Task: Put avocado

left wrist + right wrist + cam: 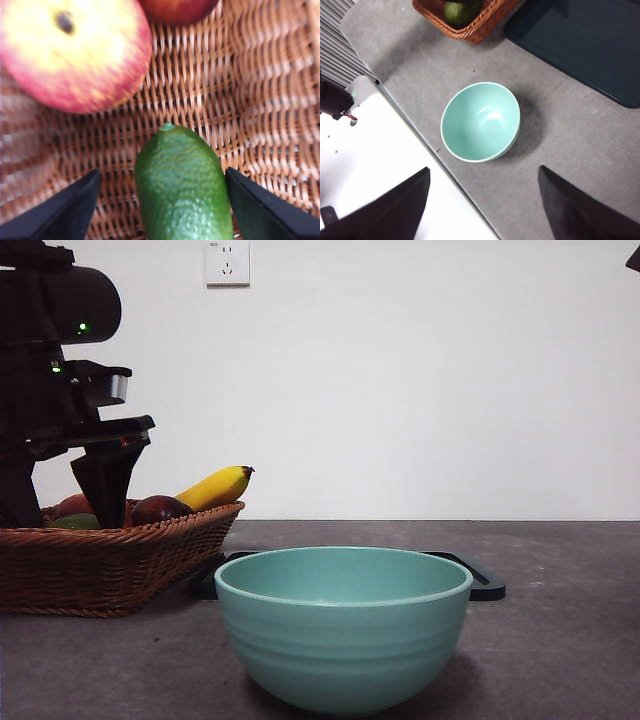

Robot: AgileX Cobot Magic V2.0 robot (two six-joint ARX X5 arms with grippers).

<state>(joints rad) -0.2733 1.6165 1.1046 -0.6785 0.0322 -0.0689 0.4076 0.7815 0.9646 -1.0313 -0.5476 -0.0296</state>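
Note:
The avocado (182,187), green and pebbled, lies on the floor of the wicker basket (260,100). My left gripper (161,172) is open, with one jaw on each side of the avocado and a gap on the left side only. In the front view the left gripper (105,490) reaches down into the basket (110,560), and a green sliver of the avocado (75,523) shows over the rim. My right gripper (484,169) is open and empty, high above the table near the teal bowl (480,121). The avocado (460,11) also shows there in the basket.
A red-yellow apple (75,50) lies close beside the avocado, with another red fruit (177,9) past it. A banana (215,487) and a dark maroon fruit (158,508) sit in the basket. A dark tray (480,580) lies behind the bowl (343,625).

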